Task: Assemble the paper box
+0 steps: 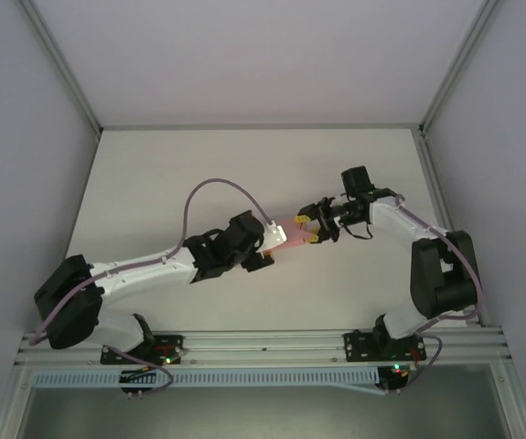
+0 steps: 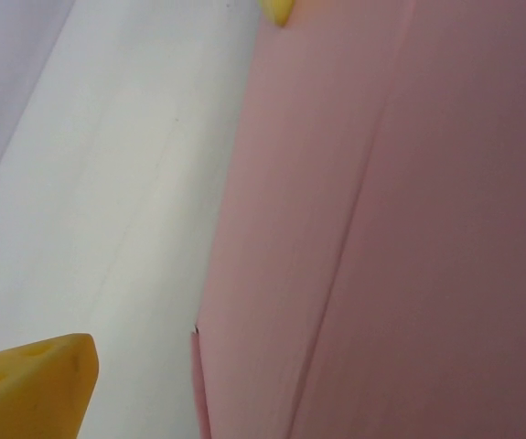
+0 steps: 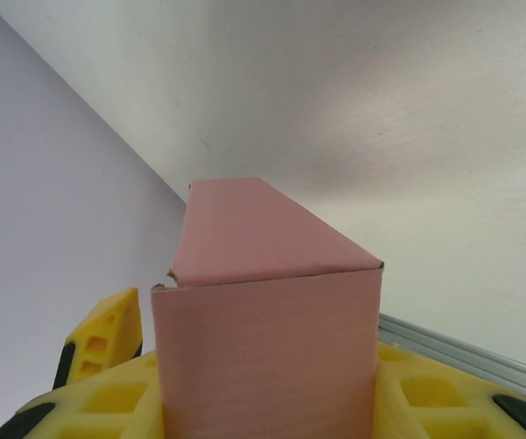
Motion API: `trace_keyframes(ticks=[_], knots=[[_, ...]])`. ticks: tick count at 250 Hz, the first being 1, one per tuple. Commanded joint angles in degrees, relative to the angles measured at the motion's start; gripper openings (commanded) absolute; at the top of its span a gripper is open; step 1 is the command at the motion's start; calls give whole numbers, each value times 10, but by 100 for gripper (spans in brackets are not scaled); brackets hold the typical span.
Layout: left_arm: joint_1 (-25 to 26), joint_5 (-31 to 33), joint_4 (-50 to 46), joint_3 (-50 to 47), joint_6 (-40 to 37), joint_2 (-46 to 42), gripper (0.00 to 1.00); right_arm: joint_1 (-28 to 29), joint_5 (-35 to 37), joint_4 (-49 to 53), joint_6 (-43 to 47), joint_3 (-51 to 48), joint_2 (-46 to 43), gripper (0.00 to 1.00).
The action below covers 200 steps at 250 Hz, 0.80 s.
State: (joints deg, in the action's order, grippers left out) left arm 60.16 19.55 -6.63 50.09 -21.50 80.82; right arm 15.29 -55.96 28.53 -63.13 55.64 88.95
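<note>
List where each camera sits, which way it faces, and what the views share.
Top external: above and behind left arm and right arm, looking down on the table; left tool and right tool both at the paper box.
Left wrist: on the left arm, close against the box's pink side, table beside it; one own yellow finger at lower left.
Right wrist: looks along the box clamped between its yellow fingers, table beyond.
Shared: all three see the box.

Paper box [image 3: 267,338]: thin pink card, matt, faintly fibrous; right gripper [image 3: 267,398]: fingers [image 3: 427,393] of yellow plastic, matt, moulded recesses; table [image 1: 244,174]: white, matt, lightly grained; rail [image 1: 272,340] at 6 o'clock: silver metal, dull sheen.
</note>
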Motion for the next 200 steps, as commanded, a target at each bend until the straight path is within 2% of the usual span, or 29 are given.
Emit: trace_keyframes(ticks=[1,31,40,61,86,96,113,140,147,150,177,190,200], knots=[[8,69,63,-18,-25,20,87,6,-67,0,-18,-10,2,32],[9,86,74,-20,-33,27,78,6,-65,9,-14,-11,-13,32],[10,87,79,-20,-34,26,71,7,-63,10,-17,-12,-18,32],[14,82,83,-16,-31,23,70,8,-59,8,-18,-18,-25,36],[18,78,84,-13,-33,19,62,9,-56,9,-13,-26,-29,48],[18,79,87,-14,-33,19,57,9,-49,8,-11,-28,-32,57],[18,81,90,-19,-36,19,56,9,-32,-8,-16,-30,-43,63],[17,63,65,-12,-27,21,49,5,5,-47,-19,-29,-73,79],[17,57,57,-10,-22,21,49,0,24,-48,-9,-26,-81,96],[18,50,52,-9,-21,21,49,-1,33,-46,-4,-24,-86,99],[11,15,29,-7,-15,17,48,-27,161,-5,70,-2,-131,100],[8,-2,8,1,-7,19,47,-37,255,18,111,10,-160,100],[1,-39,-21,11,-6,21,47,-37,337,26,149,16,-189,100]])
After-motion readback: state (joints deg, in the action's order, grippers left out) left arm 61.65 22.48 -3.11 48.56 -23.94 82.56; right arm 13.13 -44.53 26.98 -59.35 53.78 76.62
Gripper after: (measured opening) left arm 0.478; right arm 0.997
